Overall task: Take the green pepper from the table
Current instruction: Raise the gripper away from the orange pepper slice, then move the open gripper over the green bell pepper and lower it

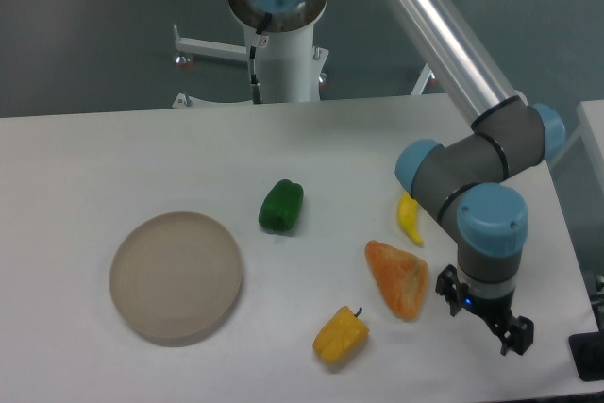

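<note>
Right now, the green pepper (281,206) is left lying on the white surface (113,153), near the round plate (176,277). Nothing is held by the hand (479,313), which is kept open, low and far away on the other side, past the orange piece (398,277).

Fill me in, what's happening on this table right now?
The green pepper lies untouched on the table, right of the round plate. The gripper is far from it, near the table's right front edge, just right of the orange wedge, holding nothing; its jaws are open. A yellow pepper and a small yellow piece also lie nearby.
</note>
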Action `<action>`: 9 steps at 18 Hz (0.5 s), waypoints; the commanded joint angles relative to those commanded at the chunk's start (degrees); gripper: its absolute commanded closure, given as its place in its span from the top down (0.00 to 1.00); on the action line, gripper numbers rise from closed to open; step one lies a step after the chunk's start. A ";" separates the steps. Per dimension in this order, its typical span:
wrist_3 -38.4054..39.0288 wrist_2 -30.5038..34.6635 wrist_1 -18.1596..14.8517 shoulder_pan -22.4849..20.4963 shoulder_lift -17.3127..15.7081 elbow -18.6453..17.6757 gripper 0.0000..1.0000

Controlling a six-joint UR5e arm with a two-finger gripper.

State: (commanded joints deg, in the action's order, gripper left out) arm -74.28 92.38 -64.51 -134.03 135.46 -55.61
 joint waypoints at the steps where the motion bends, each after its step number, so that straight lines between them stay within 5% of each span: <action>1: 1.84 -0.27 0.08 0.00 -2.19 -3.51 1.00; 6: 10.01 -2.11 0.17 0.53 -11.16 -15.03 1.00; 9: 15.82 -9.64 0.26 0.53 -15.73 -20.40 1.00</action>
State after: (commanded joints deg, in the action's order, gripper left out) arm -58.46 82.73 -64.25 -133.51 119.72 -76.00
